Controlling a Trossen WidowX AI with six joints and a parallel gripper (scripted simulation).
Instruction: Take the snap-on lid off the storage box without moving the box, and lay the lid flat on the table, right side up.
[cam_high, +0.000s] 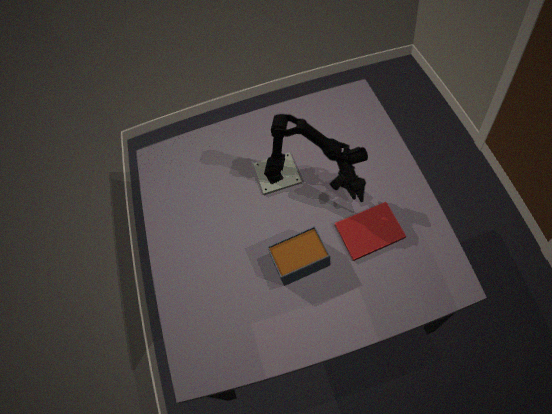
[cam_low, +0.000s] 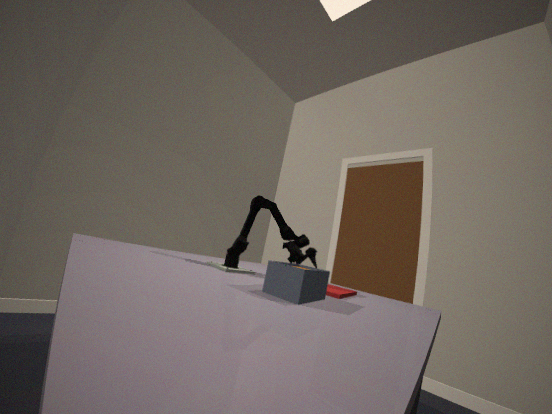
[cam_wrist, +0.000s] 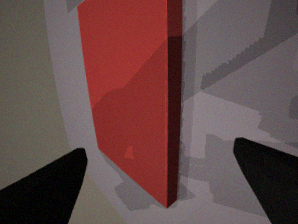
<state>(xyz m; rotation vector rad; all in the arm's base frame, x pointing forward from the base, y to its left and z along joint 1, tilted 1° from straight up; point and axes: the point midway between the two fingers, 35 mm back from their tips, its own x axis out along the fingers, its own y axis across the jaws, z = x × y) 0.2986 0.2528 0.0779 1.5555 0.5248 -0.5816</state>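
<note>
The red lid (cam_high: 370, 230) (cam_low: 341, 292) (cam_wrist: 135, 90) lies flat on the table, its smooth face up, beside the storage box and apart from it. The blue-grey box (cam_high: 306, 270) (cam_low: 285, 282) stands upright and uncovered, with an orange surface (cam_high: 299, 251) showing inside its rim. My gripper (cam_high: 358, 199) (cam_low: 305, 264) (cam_wrist: 160, 150) is open and empty. It hangs above the table just past the lid's edge nearer the arm's base. In the wrist view the lid's near end shows between the spread fingers, beyond them and untouched.
The arm's pale base plate (cam_high: 265, 187) (cam_low: 216, 266) is fixed on the lilac table (cam_high: 210, 300) (cam_low: 165, 340), behind the box. The table's right edge runs beyond the lid. Shadows of the arm fall across the lid and table.
</note>
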